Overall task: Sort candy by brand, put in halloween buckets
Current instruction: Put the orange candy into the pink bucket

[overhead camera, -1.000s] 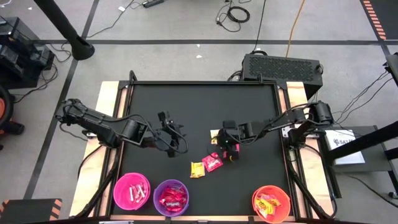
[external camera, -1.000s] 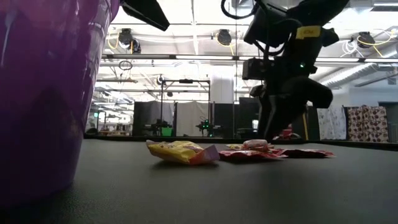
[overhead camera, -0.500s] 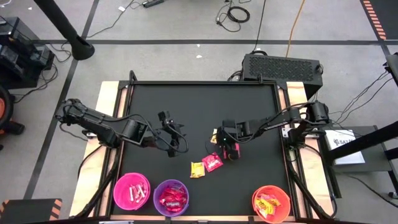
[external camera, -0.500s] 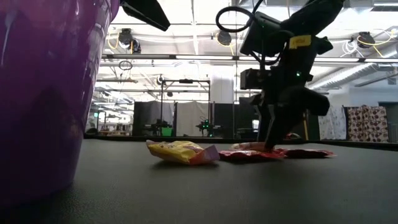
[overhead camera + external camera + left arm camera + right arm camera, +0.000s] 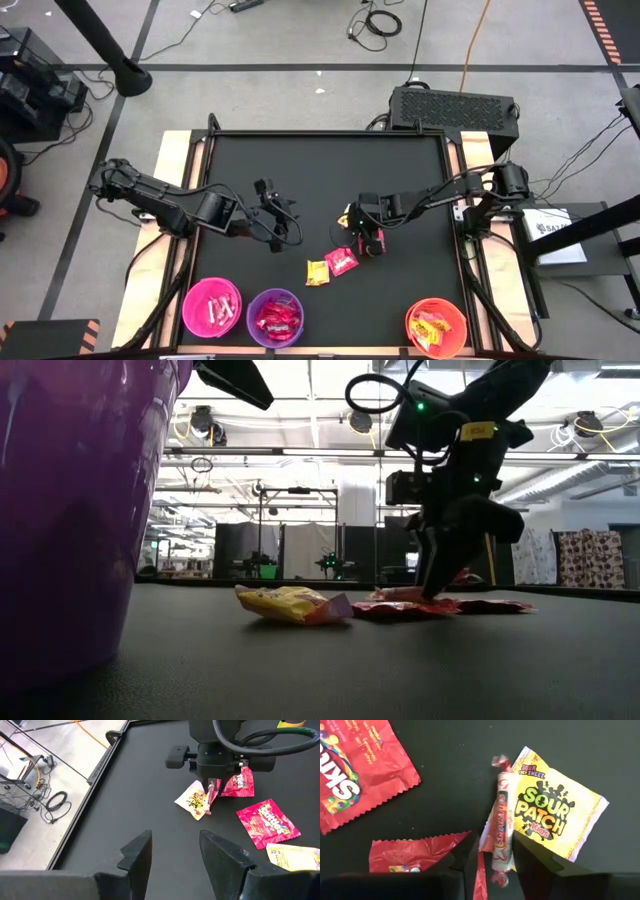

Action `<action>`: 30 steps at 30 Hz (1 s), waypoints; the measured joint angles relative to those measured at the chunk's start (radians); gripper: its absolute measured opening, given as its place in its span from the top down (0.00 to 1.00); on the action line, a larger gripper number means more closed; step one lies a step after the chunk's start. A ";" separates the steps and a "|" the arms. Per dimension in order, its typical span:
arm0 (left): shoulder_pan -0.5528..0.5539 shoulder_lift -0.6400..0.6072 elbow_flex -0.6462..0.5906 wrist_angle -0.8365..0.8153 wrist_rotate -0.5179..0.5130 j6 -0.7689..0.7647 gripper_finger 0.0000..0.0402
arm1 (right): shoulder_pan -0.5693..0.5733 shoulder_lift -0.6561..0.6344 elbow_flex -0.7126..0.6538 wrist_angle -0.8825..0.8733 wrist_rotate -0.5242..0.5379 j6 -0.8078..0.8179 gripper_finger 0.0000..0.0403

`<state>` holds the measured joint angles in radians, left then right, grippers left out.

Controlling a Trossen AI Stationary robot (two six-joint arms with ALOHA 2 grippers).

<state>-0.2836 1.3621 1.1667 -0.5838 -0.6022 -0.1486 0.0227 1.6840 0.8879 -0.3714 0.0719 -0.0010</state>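
Note:
My right gripper [image 5: 366, 243] stands low over a small cluster of candy at mid-table, open around a pale pink-white candy roll [image 5: 501, 837]. Under and beside the roll lie a yellow Sour Patch packet [image 5: 555, 812] and a red packet [image 5: 355, 775] [image 5: 417, 854], both flat on the table. Nearer the front edge lie another yellow packet [image 5: 316, 272] and a red one [image 5: 342, 262]. My left gripper [image 5: 175, 852] hovers open to the left of the cluster, touching nothing. The pink bucket [image 5: 212, 307], purple bucket [image 5: 275, 315] and orange-red bucket [image 5: 437, 327] stand along the near edge, each with candy inside. My right gripper has the candy roll near one twisted end [image 5: 499, 862] between its two open fingers [image 5: 532, 856], coming from above and pointing down. The fingers stand on either side of the roll. The roll rests on the yellow packet's edge.
The black table mat has a raised frame [image 5: 210, 135] around it. The purple bucket [image 5: 70, 510] fills the low view's left side. Bare mat shows on the far half of the table and between the purple and orange-red buckets.
My right gripper has come down from just above the candy cluster until its fingertips reach the table, shifting slightly toward the table's left. The loose packets have stayed where they were.

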 joint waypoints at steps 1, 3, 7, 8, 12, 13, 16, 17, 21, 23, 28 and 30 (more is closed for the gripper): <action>0.000 0.000 0.000 0.000 0.000 0.000 0.57 | 0.000 0.000 0.000 0.000 0.000 0.005 0.74; 0.000 0.000 0.000 0.000 0.000 0.000 0.57 | 0.000 0.000 0.000 0.000 -0.001 0.016 0.78; 0.000 0.000 0.000 0.000 0.000 -0.001 0.57 | 0.000 0.000 0.000 -0.001 -0.005 0.045 0.82; 0.000 0.000 0.000 0.000 0.000 -0.001 0.57 | 0.000 0.000 0.000 -0.001 -0.016 0.046 0.82; 0.000 0.000 0.000 0.000 0.000 -0.001 0.57 | 0.000 0.000 0.000 -0.001 -0.026 0.058 0.82; 0.000 0.000 0.000 0.000 0.000 -0.001 0.57 | 0.000 0.000 0.000 -0.002 -0.026 0.061 0.82; 0.000 0.000 0.000 0.000 0.000 -0.001 0.57 | 0.000 0.000 0.000 -0.007 -0.026 0.061 0.82; 0.000 0.000 0.000 0.000 0.000 -0.001 0.57 | 0.000 0.000 0.000 -0.010 -0.026 0.061 0.83; 0.000 0.000 0.000 0.000 0.000 -0.001 0.57 | 0.000 0.000 0.000 -0.012 -0.026 0.061 0.83; 0.000 0.000 0.000 0.000 0.000 -0.001 0.57 | 0.000 0.000 0.000 -0.013 -0.026 0.061 0.84; 0.000 0.000 0.000 0.000 0.000 -0.001 0.57 | 0.000 0.000 0.000 -0.012 -0.026 0.061 0.91; 0.000 0.000 0.000 0.000 0.000 -0.001 0.57 | 0.000 0.000 0.000 -0.012 -0.026 0.061 0.93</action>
<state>-0.2836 1.3621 1.1667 -0.5838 -0.6017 -0.1497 0.0231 1.6836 0.8879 -0.3839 0.0460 0.0601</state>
